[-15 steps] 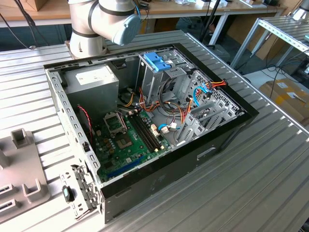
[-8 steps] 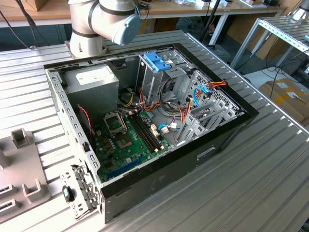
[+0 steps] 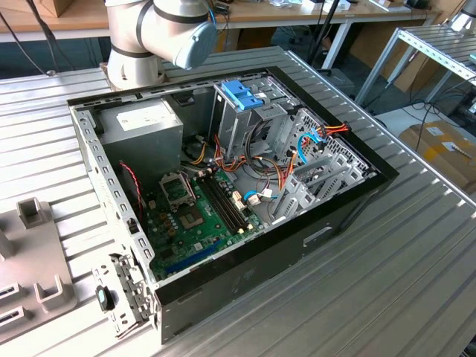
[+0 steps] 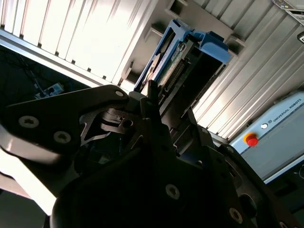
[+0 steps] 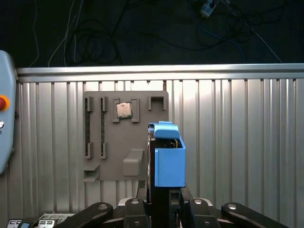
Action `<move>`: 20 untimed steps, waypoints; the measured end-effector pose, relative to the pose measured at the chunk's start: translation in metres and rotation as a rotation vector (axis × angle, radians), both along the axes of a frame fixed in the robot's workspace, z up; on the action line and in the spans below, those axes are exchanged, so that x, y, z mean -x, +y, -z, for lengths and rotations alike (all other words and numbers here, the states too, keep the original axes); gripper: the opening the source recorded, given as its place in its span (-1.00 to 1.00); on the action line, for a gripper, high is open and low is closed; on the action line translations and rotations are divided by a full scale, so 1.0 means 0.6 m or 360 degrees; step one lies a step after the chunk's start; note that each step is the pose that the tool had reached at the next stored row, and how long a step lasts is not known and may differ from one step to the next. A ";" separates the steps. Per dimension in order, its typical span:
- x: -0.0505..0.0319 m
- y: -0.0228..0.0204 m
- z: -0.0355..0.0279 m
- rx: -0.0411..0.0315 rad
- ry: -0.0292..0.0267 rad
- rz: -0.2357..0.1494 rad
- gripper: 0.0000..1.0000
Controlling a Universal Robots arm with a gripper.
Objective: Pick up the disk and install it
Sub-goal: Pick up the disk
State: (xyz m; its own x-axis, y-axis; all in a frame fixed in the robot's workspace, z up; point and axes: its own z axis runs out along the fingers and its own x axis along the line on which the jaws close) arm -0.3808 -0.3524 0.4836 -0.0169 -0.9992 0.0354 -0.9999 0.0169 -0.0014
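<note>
The disk (image 5: 169, 161) is a flat drive in a light-blue plastic rail frame. It stands on edge between my gripper's (image 5: 164, 194) dark fingers, which are shut on it. It hangs well above the ribbed metal table (image 5: 237, 142). In the second wrist view the disk (image 4: 190, 57) sticks out past the gripper (image 4: 159, 107), showing its connector edge and blue frame. In the exterior view the open computer case (image 3: 327, 223) lies on its side on the table. Its metal drive cage (image 3: 234, 123) stands at the far end, topped by a small blue bracket (image 3: 242, 94).
A grey fixture plate (image 5: 118, 137) with slots and a square chip (image 5: 124, 110) lies on the table below the disk. Inside the case are a green motherboard (image 3: 197, 216), a grey power supply box (image 3: 141, 126) and loose cables (image 3: 312, 137). A control box with a red button (image 4: 251, 140) sits at the table's side.
</note>
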 end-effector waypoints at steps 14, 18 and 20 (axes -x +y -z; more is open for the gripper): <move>-0.008 0.0000 0.000 0.0000 0.00001 0.0000 -0.30; -0.013 0.0000 0.000 0.0000 0.00001 0.0000 -0.30; -0.016 0.0000 0.000 0.0000 -0.00002 0.0000 -0.30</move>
State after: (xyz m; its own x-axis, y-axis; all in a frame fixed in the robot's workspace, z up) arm -0.3710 -0.3524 0.4835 -0.0169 -0.9992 0.0354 -0.9999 0.0169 -0.0015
